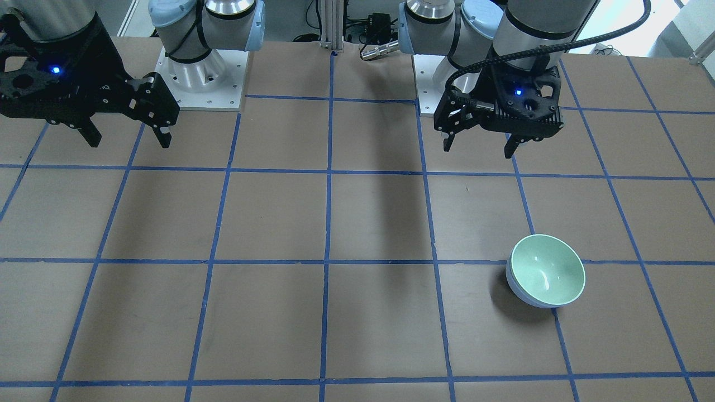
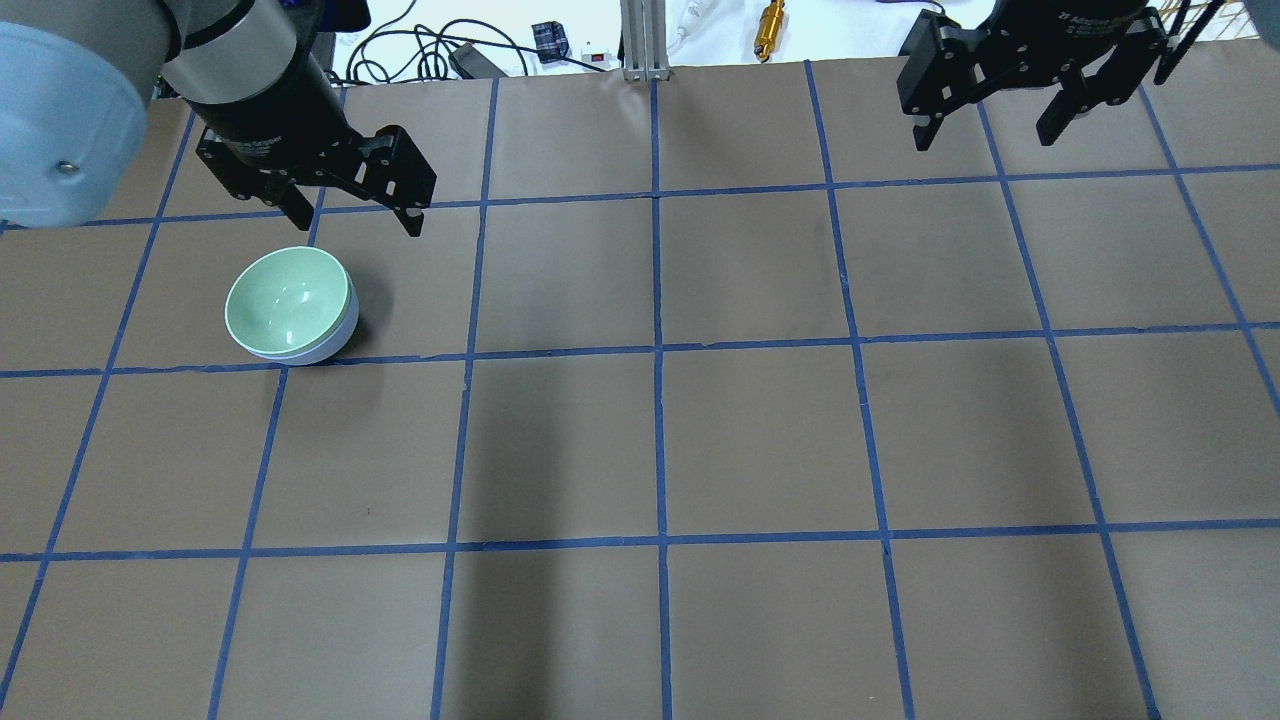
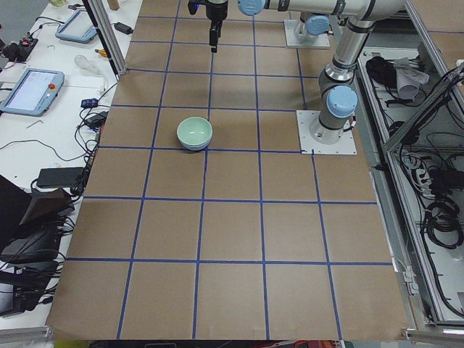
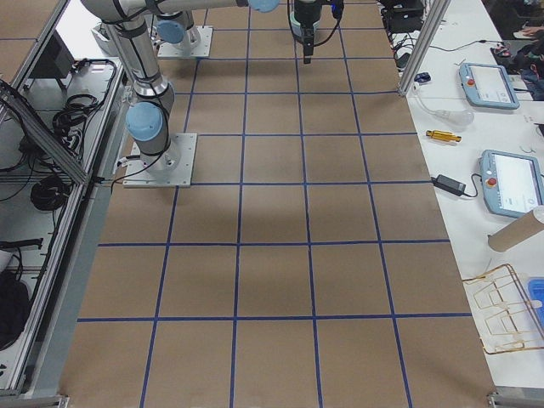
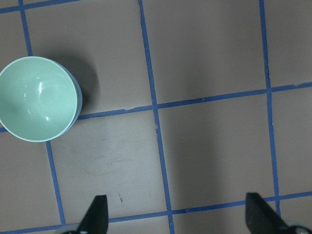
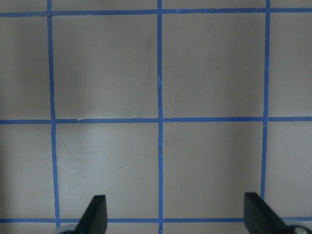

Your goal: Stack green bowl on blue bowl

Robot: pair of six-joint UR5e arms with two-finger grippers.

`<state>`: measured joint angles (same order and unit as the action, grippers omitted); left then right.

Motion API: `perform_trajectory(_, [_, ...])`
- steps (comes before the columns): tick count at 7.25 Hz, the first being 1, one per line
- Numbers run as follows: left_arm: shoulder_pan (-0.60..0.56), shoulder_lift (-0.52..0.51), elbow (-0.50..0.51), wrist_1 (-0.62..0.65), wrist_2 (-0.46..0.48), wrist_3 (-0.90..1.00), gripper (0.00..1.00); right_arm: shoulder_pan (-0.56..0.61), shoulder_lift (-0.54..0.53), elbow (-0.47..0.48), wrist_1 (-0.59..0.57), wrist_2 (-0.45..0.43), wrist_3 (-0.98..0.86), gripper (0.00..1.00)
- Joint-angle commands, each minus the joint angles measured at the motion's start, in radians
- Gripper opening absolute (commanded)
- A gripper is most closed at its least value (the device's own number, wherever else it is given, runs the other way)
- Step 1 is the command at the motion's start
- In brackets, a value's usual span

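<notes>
I am holding my left gripper up above the table with its two fingers spread wide and nothing between them. The green bowl is sitting upright inside the blue bowl, nested so that only a thin band of the blue wall is showing around one side. The pair is resting on the table below this gripper and off to one side of it, apart from both fingers. In my left wrist camera it is showing in the upper left corner, far from the fingertips at the bottom edge. I am keeping my right gripper raised over the other side of the table, well apart from the bowls, its fingers also parted and holding nothing. Below it only brown paper and blue tape lines are showing.
</notes>
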<state>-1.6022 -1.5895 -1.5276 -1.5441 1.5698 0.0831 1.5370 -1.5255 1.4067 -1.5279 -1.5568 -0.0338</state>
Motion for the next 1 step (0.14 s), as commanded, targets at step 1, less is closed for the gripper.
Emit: perform_trajectory(1, [0.019, -0.001, 0.006, -0.001, -0.002, -0.002, 1.00, 0.000, 0.001, 0.000, 0.000, 0.000, 0.000, 1.00])
